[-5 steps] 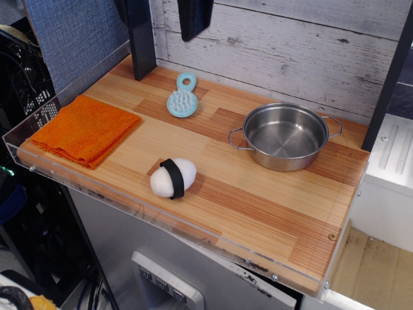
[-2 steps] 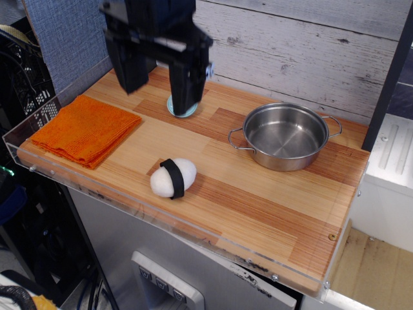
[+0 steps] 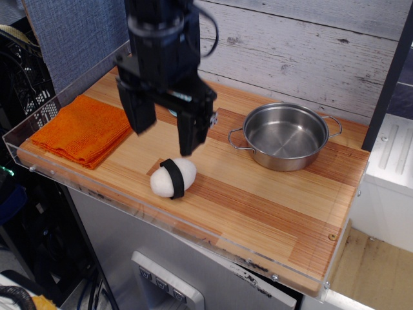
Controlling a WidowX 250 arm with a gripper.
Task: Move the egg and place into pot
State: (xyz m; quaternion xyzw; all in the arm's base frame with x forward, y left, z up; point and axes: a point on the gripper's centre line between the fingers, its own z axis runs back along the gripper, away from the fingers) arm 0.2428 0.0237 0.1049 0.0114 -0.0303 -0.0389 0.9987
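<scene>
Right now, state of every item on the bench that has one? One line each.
gripper: open, fingers spread, above the egg, not touching it.
egg: on its side on the wood, not gripped, outside the pot.
pot: upright, empty.
orange cloth: folded, flat at the left end.
</scene>
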